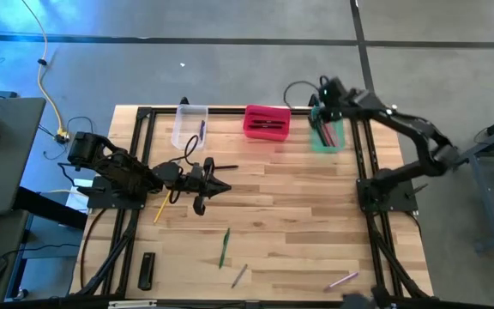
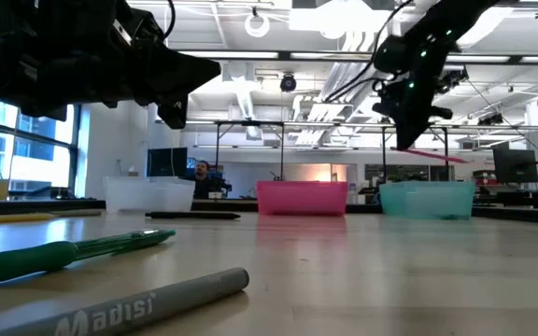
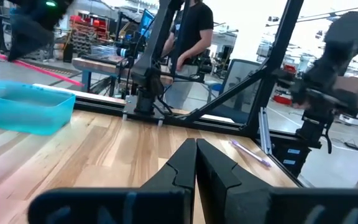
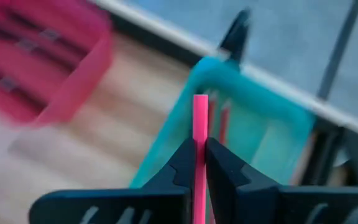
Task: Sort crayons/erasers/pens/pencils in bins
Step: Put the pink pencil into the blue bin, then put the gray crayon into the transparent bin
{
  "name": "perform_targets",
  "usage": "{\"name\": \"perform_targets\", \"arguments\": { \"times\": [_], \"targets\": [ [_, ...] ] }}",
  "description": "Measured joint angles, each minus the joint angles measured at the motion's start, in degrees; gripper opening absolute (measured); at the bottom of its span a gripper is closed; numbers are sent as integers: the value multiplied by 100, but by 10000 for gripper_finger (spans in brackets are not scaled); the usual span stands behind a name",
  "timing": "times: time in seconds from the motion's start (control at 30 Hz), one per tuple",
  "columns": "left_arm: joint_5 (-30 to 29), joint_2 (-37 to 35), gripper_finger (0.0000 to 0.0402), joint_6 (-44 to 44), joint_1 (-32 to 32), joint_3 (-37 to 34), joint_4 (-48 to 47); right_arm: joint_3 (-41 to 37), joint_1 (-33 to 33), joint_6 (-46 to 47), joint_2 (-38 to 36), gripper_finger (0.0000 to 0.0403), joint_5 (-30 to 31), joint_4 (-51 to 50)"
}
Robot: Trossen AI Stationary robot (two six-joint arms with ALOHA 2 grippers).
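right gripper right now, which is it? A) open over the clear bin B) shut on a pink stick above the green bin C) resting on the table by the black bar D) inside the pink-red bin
B: the right gripper pinches a pink stick with the green bin right below.

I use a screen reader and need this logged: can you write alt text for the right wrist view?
The right gripper is shut on a pink stick, held over the near edge of the translucent green bin, which already holds a few sticks. The pink-red bin sits beside it on the wooden table.
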Motion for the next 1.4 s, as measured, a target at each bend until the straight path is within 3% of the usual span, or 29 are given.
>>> {"name": "perform_targets", "arguments": {
  "times": [0.13, 0.33, 0.97, 1.07, 1.3, 1.4],
  "targets": [
    [-2, 0, 0, 0, 0, 0, -1, 470, -544, -475, 794, 9, -8, 72],
    [0, 0, 0, 0, 0, 0, -3, 581, -773, -594, 1629, 9, -618, 233],
    [66, 0, 0, 48, 0, 2, -49, 575, -733, -595, 2475, 10, -553, 477],
    [62, 0, 0, 48, 0, 2, -49, 595, -733, -596, 2462, 26, -412, 444],
    [52, 0, 0, 155, 7, 2, -118, 960, -744, -835, 2241, 113, -334, -12],
    [-66, 0, 0, 155, 7, 2, -206, 1008, -710, -1275, 1922, 122, -549, -77]
  ]
}}
